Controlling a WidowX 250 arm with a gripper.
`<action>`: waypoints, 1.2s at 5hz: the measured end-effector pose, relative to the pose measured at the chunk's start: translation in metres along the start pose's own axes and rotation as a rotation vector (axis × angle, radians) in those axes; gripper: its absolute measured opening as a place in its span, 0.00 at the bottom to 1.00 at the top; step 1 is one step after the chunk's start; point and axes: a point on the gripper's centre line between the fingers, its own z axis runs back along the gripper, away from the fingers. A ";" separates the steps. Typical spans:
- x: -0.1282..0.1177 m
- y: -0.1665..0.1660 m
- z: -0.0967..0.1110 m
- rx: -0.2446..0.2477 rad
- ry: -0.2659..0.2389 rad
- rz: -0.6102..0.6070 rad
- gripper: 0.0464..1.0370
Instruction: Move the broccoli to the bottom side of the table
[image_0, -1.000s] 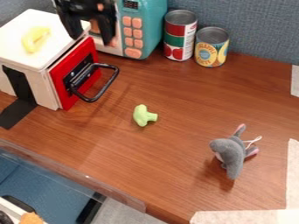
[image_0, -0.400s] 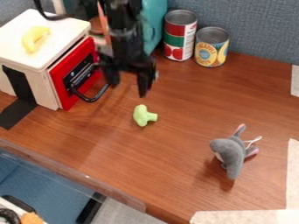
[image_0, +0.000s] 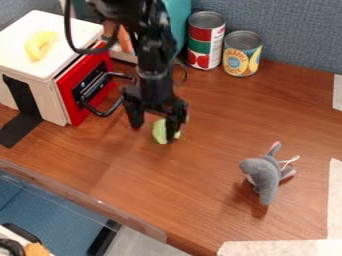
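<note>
OK, most of view is taken up by table (image_0: 200, 175), w/ oven (image_0: 47, 95) set at view's L edge. Gripper (image_0: 154, 130) is held low over the wood, open, nothing gripped. Broccoli (image_0: 159, 131) is seen on table right by the fingertips, partly screened by one finger; btm side still to be reached. Prob. v. light & fairly firm, maybe a bit slick, hardly fragile; best taken across its thick head. Stem is largely hidden, & whether broccoli's touched or truly b/w the fingers can't be told.
</note>
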 end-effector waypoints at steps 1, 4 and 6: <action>0.005 -0.003 -0.008 -0.012 -0.012 0.027 0.94; -0.007 0.001 0.016 -0.078 -0.040 0.032 0.65; -0.056 0.008 0.046 -0.127 -0.094 0.014 0.65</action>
